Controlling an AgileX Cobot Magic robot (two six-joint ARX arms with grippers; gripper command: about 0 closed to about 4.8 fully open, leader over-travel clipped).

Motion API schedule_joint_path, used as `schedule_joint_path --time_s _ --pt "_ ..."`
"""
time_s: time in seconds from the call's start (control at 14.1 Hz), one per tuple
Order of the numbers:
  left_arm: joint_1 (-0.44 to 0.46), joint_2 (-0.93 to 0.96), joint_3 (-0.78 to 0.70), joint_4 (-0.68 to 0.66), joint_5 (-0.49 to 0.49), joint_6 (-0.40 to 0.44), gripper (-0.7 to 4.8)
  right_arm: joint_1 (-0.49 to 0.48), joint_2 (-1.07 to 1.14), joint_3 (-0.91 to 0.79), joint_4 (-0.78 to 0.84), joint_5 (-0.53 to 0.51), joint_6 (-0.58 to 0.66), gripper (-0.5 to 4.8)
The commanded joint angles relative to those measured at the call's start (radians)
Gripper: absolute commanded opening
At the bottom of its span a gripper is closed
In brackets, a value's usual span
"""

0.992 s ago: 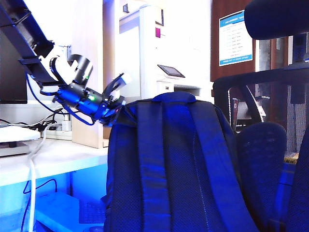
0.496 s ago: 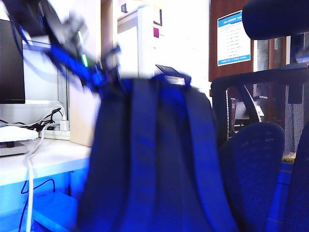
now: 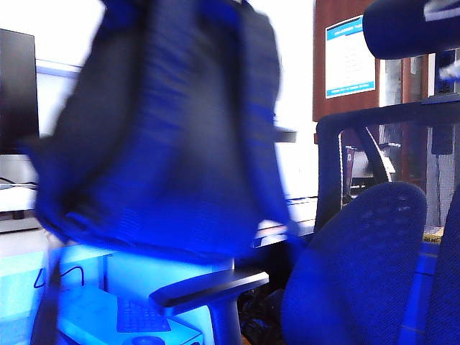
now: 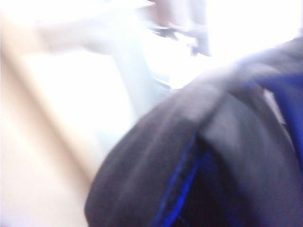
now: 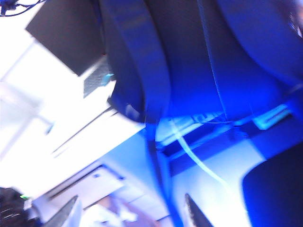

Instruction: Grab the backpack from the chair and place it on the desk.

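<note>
Backpack (image 3: 169,136) seen blurred in exterior view, hung in air clear of chair (image 3: 359,273), bottom edge above desk (image 3: 21,244) level, straps trailing down. Chair seat bared; armrest (image 3: 208,285) visible below bag. Monitor (image 3: 16,90) set on desk behind bag. Poster (image 3: 351,56) fixed on brown wall at right. Left gripper hidden by dark fabric (image 4: 199,161) across the lower right of its wrist view; jaws clenched, grip itself not visible. Right gripper (image 5: 130,213) held released near backpack straps (image 5: 142,61), touching nothing.

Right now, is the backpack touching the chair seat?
Apart. In the exterior view the backpack hangs lifted and blurred, its bottom edge above the chair armrest, with bright background visible between them.
</note>
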Motion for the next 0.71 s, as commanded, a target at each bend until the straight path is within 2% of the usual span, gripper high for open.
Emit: schedule_joint_path --time_s 0.07,0.14,0.28,0.35,0.43,0.57,0.64,0.71 --pt "0.034 -0.097 0.074 0.15 -0.135 0.007 -0.07 0.0 -0.003 0.008 0.037 -0.062 0.015 2.74" --pt "0.061 -0.126 0.097 0.15 -0.144 0.037 -0.07 0.0 -0.003 0.008 0.04 -0.077 0.016 2.74" --pt "0.082 -0.146 0.186 0.143 -0.27 0.11 -0.07 0.001 -0.003 0.008 0.049 -0.087 0.015 2.74" --pt "0.156 -0.145 0.246 0.139 -0.262 0.144 -0.07 0.0 -0.003 0.008 0.05 -0.097 0.015 2.74" --pt "0.225 -0.144 0.287 0.137 -0.235 0.138 -0.07 0.0 -0.003 0.008 0.05 -0.104 0.016 2.74" --pt "0.394 -0.127 0.346 0.124 -0.217 0.047 -0.07 0.0 -0.003 0.008 0.05 -0.109 0.034 2.74" --pt "0.517 -0.113 0.348 0.122 -0.18 0.026 -0.07 0.001 -0.003 0.008 0.049 -0.109 0.041 2.74" --pt "0.602 -0.101 0.347 0.111 -0.137 -0.016 -0.07 0.001 -0.003 0.008 0.049 -0.104 0.041 2.74"
